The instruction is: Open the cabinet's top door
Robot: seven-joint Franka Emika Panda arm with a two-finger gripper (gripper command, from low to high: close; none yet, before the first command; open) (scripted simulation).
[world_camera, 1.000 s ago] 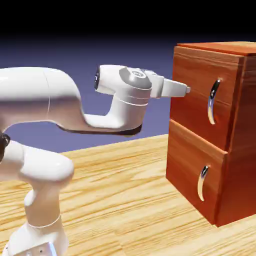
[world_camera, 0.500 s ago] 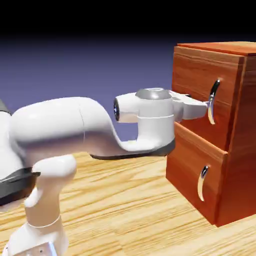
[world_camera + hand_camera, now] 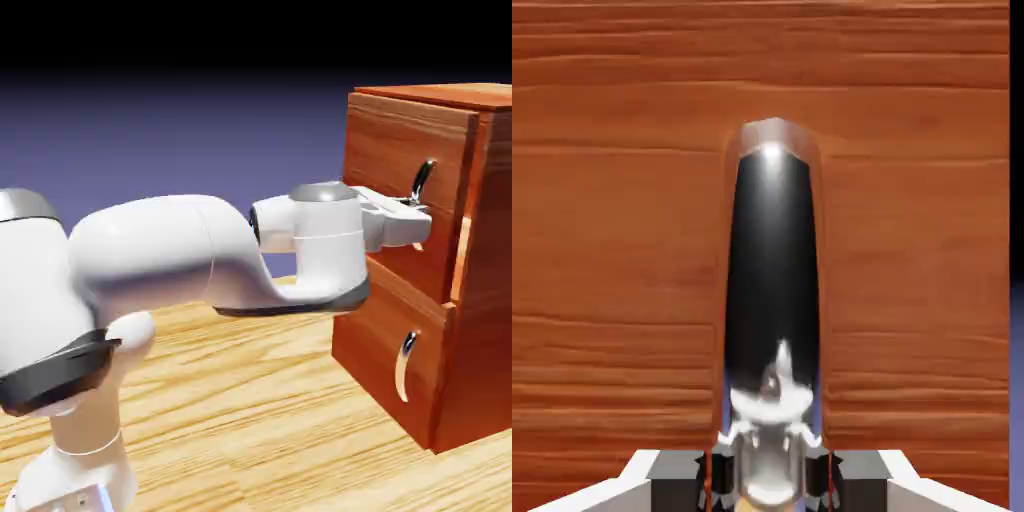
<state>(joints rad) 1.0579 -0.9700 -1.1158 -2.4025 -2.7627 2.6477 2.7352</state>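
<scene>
I can read no brand, label or writing on anything in either view, only wood grain and bare metal. In the hand view my fingers (image 3: 770,478) sit at 6 o'clock, drawn in tight on the base of the silver handle (image 3: 772,300), which runs up from between them toward 12 o'clock against the top door (image 3: 612,250). From the exterior view the cabinet (image 3: 480,300) stands on the desk (image 3: 250,420) at 3 o'clock, my hand gripping the handle's lower part, the upper panel slightly open, the lower panel (image 3: 380,340) and its small handle (image 3: 404,365) untouched below
</scene>
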